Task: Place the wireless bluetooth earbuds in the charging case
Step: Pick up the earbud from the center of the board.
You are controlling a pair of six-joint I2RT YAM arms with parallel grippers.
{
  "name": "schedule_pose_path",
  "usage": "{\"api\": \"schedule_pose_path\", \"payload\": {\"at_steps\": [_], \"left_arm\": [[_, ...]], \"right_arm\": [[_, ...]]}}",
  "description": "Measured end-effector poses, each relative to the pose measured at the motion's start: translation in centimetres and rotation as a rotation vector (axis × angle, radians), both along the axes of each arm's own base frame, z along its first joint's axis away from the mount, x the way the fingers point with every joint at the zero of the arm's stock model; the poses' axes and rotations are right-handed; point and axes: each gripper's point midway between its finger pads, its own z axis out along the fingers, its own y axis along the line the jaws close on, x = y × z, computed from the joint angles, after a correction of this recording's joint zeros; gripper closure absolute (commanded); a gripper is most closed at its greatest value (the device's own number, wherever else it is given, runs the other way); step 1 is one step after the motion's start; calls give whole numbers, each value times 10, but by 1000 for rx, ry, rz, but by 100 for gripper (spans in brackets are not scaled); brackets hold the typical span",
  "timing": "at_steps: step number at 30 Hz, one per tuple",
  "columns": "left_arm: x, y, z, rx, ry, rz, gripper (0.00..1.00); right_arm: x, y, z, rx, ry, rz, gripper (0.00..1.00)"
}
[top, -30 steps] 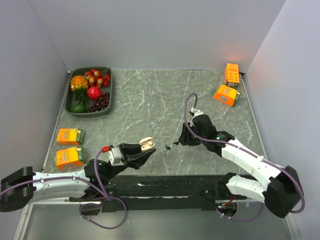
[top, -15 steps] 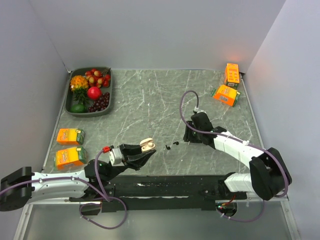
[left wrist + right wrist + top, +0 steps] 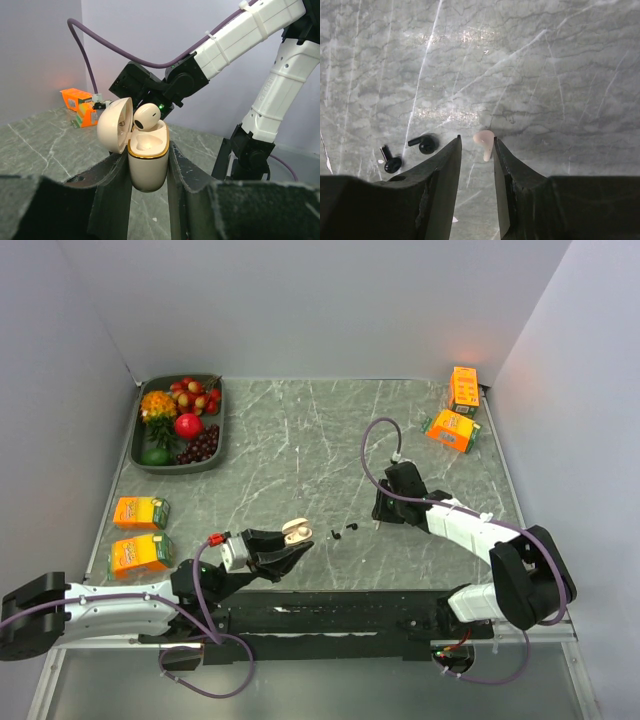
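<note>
My left gripper (image 3: 146, 154) is clamped on the upright charging case (image 3: 148, 172), lid open, one cream earbud (image 3: 146, 116) seated inside; my right gripper (image 3: 476, 141) stands narrow astride a second cream earbud (image 3: 484, 141) lying on the table (image 3: 545, 75), stem pointing back towards the wrist; two black earbuds (image 3: 424, 144) lie just left, outside the fingers, stems leftward.

A grey marble-patterned table (image 3: 300, 440) is closed in on three sides by plain pale walls (image 3: 320, 300), and soft light, probably from above, shines on its surface.
</note>
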Motion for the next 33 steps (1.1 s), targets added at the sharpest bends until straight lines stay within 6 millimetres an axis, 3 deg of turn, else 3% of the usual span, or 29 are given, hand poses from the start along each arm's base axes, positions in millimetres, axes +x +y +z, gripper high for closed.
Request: {"api": "schedule_pose_path", "payload": {"at_steps": [10,23,31,33], "left_arm": [[0,-1,-4,8,5,1,99],[-2,-1,-4,10,6,-5,99],[-2,-1,-7,16,8,-6,99],[-2,-1,-7,15,8,-6,99]], "right_arm": [[-2,3,-3,9,15,11,58],[-7,4,-16,5,63,22,64],[-9,6,-19,11,79,30,73],[-9,6,-19,11,79,31,82]]}}
